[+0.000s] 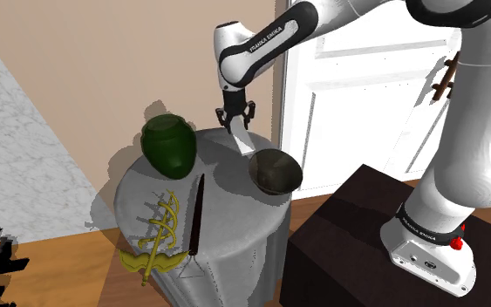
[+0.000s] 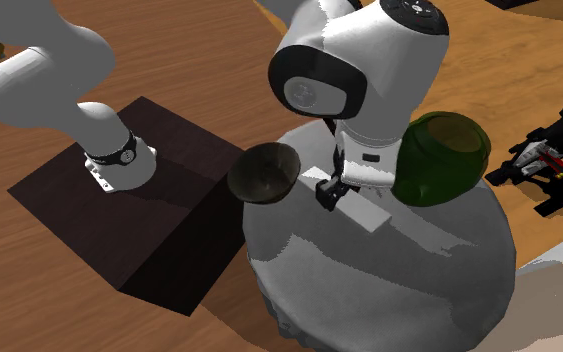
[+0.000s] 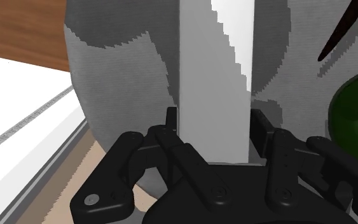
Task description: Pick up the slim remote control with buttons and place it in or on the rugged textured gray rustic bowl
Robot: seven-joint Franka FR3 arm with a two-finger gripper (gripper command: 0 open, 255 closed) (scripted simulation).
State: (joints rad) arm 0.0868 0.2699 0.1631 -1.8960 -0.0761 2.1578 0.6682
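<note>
Fingers (image 3: 170,124) clamped across remote (image 3: 212,70) near its end; long axis ran straight ahead of them. Bowl (image 1: 276,170) sat just beside gripper (image 1: 236,118).

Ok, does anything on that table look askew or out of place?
Nothing looks spilled or broken. The gold ornament lies at the round table's edge, its base seeming to overhang. The white remote is clasped in the gripper, slanting down toward the table rather than lying flat.
</note>
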